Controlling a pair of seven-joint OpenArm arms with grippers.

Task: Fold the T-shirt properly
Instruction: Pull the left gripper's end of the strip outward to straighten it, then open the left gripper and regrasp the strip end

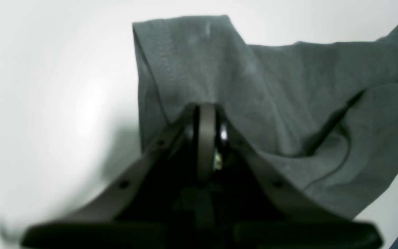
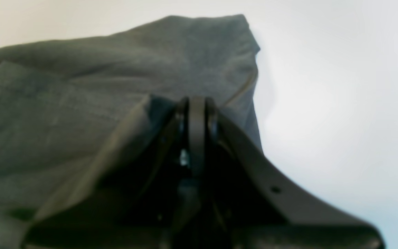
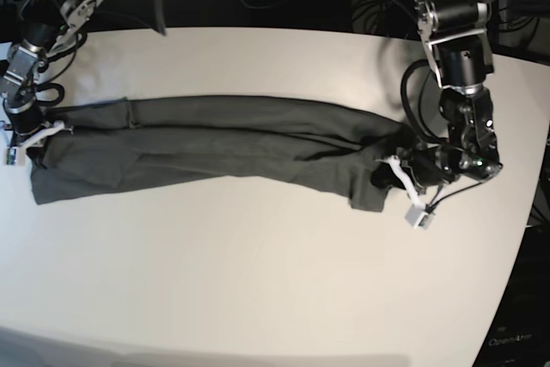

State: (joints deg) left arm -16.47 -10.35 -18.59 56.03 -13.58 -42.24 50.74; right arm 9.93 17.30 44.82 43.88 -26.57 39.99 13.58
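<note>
L arm reached in from far right of base view, left gripper (image 3: pixel 388 171) jaws closed. R arm at far left, right gripper (image 3: pixel 34 137) also closed, wrist low.

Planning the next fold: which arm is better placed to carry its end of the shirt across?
Neither clearly: left gripper and right gripper each pinch one end of the T-shirt.

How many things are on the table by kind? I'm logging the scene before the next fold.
T-shirt: 1
End effectors, left end effector and right end effector, each shut on the T-shirt: 2
Table: 1
Total: 4
</note>
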